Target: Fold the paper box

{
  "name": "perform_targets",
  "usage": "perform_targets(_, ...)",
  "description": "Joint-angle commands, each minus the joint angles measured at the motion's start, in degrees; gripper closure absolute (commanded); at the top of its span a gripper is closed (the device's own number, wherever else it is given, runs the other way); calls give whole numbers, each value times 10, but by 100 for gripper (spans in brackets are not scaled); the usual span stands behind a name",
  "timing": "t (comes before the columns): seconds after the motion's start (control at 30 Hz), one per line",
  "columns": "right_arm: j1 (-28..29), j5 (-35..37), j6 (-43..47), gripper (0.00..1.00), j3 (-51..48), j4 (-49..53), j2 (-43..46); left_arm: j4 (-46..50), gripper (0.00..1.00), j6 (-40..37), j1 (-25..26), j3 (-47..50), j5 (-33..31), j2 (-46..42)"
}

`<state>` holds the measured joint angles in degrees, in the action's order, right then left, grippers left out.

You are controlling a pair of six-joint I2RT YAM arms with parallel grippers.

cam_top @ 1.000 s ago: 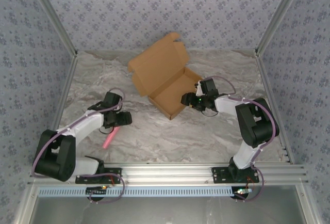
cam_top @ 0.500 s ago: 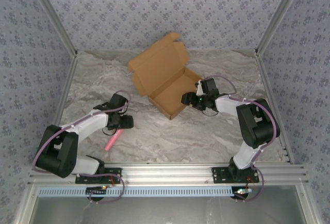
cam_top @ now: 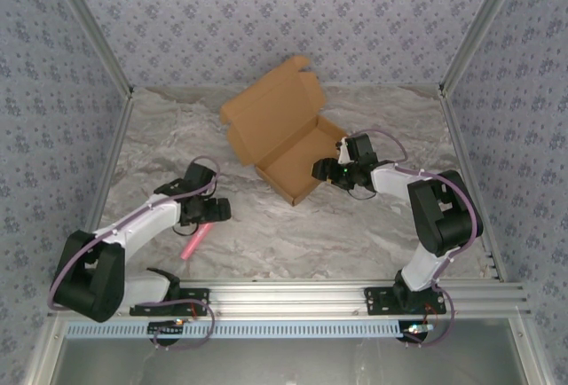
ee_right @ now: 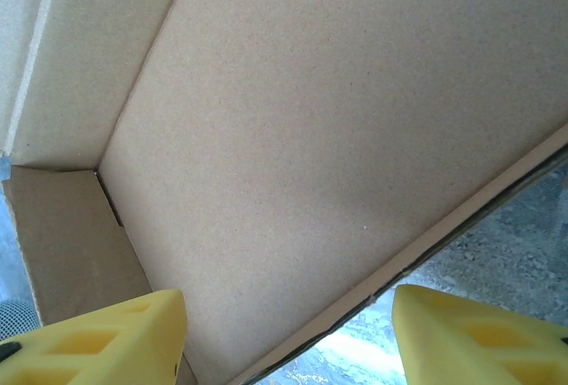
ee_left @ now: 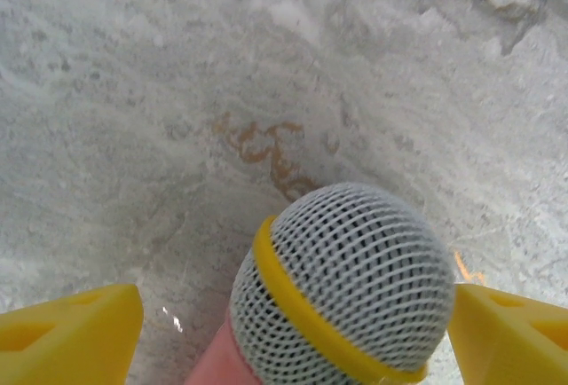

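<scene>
At the near edge of a marble-patterned table (cam_top: 293,243), two robot arms rise from an aluminium rail (cam_top: 293,294). On the left side, the left gripper (cam_top: 211,210) hangs low over a toy microphone (cam_top: 193,239) that lies on the table with its pink handle pointing back toward the rail. Seen from the left wrist, the microphone's grey mesh head (ee_left: 355,270), ringed in yellow, sits between the yellow fingertips of the left gripper (ee_left: 295,301). The jaws stand wide and are not clamped on it, with bare table (ee_left: 177,92) showing beside the left fingertip. Farther back and right of centre, the right arm reaches in to the near right wall of the paper box (cam_top: 297,161), where the right gripper (cam_top: 321,170) meets the cardboard. From the right wrist, the right gripper (ee_right: 288,301) has its jaws spread apart. The thin rim of the paper box (ee_right: 311,137) runs diagonally between them, its brown floor beyond and a strip of table (ee_right: 519,252) on the near side. The paper box sits diagonally toward the far middle of the table as a shallow tray, its lid (cam_top: 271,114) raised open and leaning toward the back. Floral wallpapered walls (cam_top: 284,12) close in behind.
</scene>
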<state>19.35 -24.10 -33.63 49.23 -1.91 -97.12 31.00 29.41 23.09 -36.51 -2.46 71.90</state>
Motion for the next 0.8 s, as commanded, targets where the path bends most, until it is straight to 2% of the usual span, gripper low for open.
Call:
perform_targets(0.0, -2, -6, 8, 35, 3, 4, 11, 33, 13, 25, 12, 13, 11, -22)
perform_targets(0.43, -3, -11, 7, 35, -3, -5, 8, 60, 19, 65, 73, 28, 13, -26)
perform_targets(0.77, -4, -8, 9, 35, -1, 0, 13, 58, 46, 52, 88, 13, 21, -22)
